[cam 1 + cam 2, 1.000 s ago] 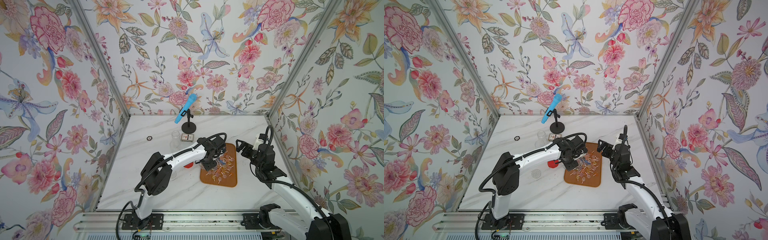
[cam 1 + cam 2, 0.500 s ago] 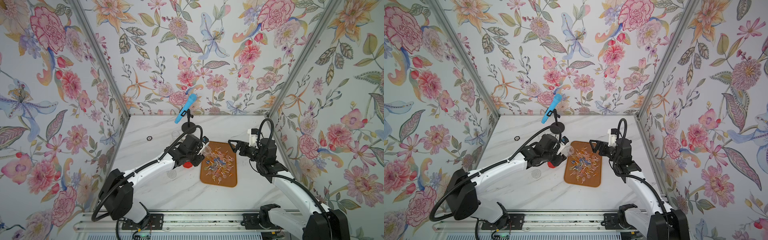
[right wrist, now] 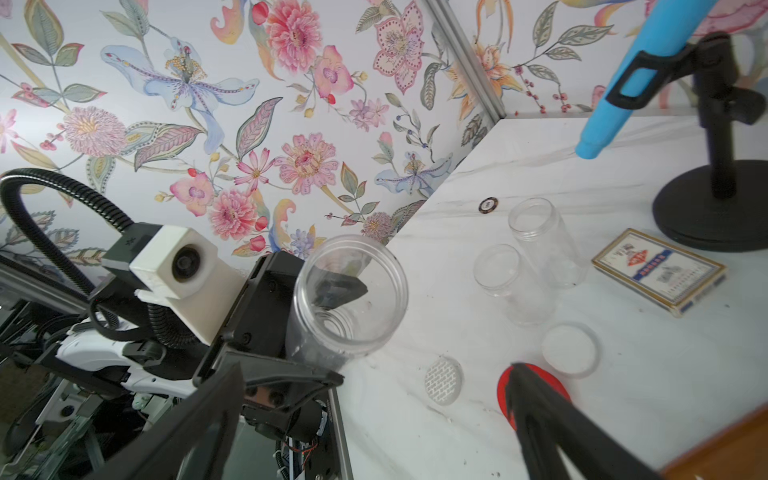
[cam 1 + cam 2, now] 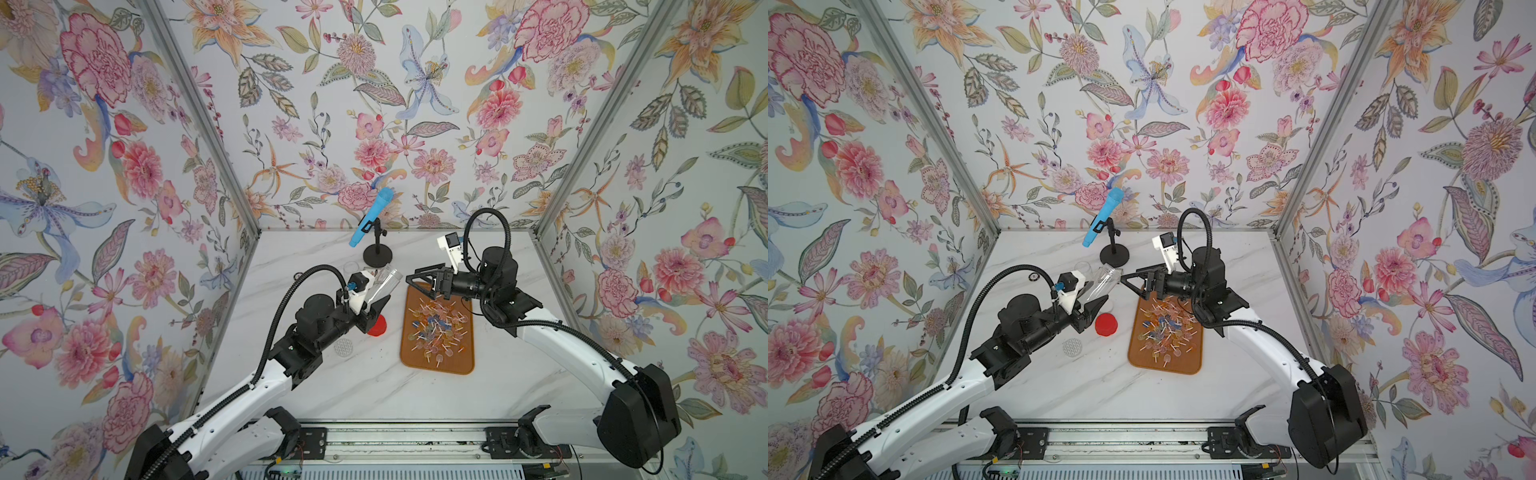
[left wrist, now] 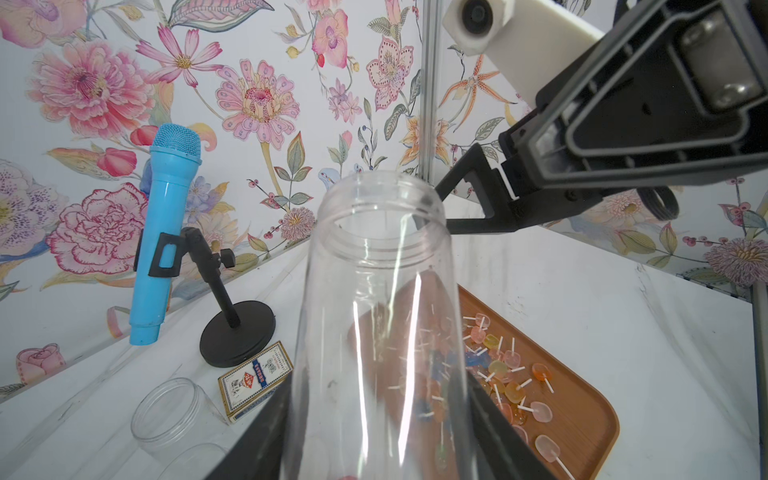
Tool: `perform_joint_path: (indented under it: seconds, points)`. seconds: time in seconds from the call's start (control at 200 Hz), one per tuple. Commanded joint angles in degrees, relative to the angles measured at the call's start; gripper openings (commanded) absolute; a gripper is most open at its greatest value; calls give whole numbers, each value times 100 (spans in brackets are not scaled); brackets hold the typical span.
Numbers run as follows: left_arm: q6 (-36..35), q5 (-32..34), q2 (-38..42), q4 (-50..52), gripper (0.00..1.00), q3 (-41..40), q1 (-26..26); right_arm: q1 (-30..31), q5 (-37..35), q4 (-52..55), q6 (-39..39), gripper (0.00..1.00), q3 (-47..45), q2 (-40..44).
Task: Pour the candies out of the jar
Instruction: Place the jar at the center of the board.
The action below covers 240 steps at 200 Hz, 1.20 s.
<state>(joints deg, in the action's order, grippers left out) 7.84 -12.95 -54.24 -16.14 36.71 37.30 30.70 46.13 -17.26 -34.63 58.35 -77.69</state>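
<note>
We find the clear jar (image 4: 385, 283) empty, tilted with its mouth raised toward the tray's far end and clamped in the left hand (image 4: 379, 305). The candies (image 4: 436, 328) lie scattered on the orange-brown tray (image 4: 455, 368). The right hand (image 4: 419, 286) hovers over the tray's far edge, spread wide and holding nothing, near the jar's mouth. A red lid (image 4: 377, 326) lies between left hand and tray; bare bench (image 4: 374, 390) spreads in front of the tray
</note>
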Motion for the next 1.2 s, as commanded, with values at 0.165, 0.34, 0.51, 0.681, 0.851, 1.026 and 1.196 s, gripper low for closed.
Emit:
perform_joint_path:
  seconds: [0.165,0.34,0.51,0.681,0.851,1.026,1.196]
  points:
    - [42,-577,423,-587,0,-253,-301,404,564,-701,-537,96,943,-925]
    - [32,-817,366,-619,0,-290,-412,608,748,-776,-649,86,1315,-1328]
    - [42,-874,313,-631,0,-279,-506,613,766,-941,-752,65,1352,-1414]
    - [133,-742,281,-666,6,-327,-609,612,793,-1014,-843,46,1356,-1461]
    - [324,-576,334,-721,99,-449,-696,613,726,-863,-732,41,1528,-1554]
    - [637,-81,821,-941,99,-1008,-815,801,38,-213,-73,39,1669,-1645]
    - [1188,1039,1268,-1031,99,-1592,-1257,1078,-737,559,770,39,1912,-1942]
